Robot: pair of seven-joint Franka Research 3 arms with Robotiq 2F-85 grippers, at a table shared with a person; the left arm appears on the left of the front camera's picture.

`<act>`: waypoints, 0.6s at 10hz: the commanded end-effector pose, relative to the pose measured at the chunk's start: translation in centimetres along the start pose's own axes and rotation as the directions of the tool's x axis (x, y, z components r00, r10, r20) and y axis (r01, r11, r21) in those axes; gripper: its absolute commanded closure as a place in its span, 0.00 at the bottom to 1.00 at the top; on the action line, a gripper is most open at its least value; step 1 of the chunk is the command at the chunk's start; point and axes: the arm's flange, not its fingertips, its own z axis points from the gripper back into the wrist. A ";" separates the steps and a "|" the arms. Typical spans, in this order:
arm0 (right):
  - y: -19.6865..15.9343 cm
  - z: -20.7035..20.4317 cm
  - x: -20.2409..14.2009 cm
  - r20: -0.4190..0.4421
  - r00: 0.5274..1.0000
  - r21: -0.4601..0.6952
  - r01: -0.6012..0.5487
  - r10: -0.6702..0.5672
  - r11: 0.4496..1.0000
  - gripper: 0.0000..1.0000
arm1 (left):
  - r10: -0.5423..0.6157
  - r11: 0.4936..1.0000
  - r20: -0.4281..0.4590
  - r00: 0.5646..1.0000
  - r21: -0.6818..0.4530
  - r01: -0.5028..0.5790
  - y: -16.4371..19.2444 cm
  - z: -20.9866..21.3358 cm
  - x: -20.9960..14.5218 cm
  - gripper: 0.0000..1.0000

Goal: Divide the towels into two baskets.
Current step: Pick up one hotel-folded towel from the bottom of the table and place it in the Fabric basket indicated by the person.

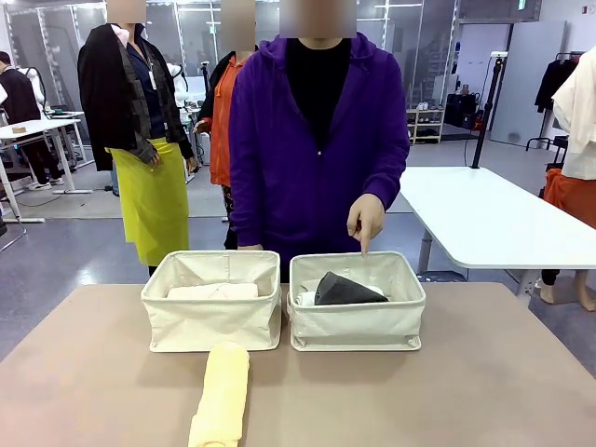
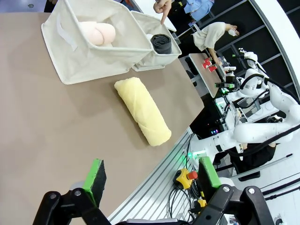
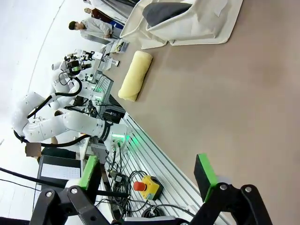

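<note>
- Left pincer: released, green pads wide apart with nothing between them; it hangs above the near edge of the tabletop, well short of the towel.
- Right pincer: released too, jaws spread and empty, also over the near edge of the tabletop.
- Left cream canvas rectangular basket: stands on the far half of the tabletop and holds one pale pink cloth towel roll, lying across the basket's width.
- Right cream canvas rectangular basket: stands just beside the left one, side walls almost touching. It holds a dark grey towel roll, and a white towel shows at the grey one's left end, partly under it.
- Yellow soft cloth towel roll: lies flat on the bare tabletop in front of the left basket, outside both baskets.
- Yellow roll, long axis: runs from the baskets towards my side. Its far end points at the left basket's front wall near the inner corner, just apart from it in the left wrist view. Its near end runs off the bottom of the front view, angled slightly to my left.
- Person's hand: forefinger pointing down over the far rim of the right basket.
- Progress, as I judge it: three of four towels are binned, one left and two right; the yellow roll remains, and an even split sends it to the left basket.
</note>
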 end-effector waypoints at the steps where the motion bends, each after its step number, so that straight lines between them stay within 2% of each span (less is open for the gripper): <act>1: 0.2 0.2 0.1 0.011 1.000 0.009 0.003 -0.003 1.000 0.00 | -0.005 1.000 -0.002 1.000 0.002 0.005 -0.1 0.3 -0.1 0.00; 6: 0.2 0.2 0.1 0.011 1.000 0.009 0.003 -0.003 1.000 0.00 | 0.000 1.000 0.000 1.000 0.000 0.000 0.0 0.0 0.0 0.00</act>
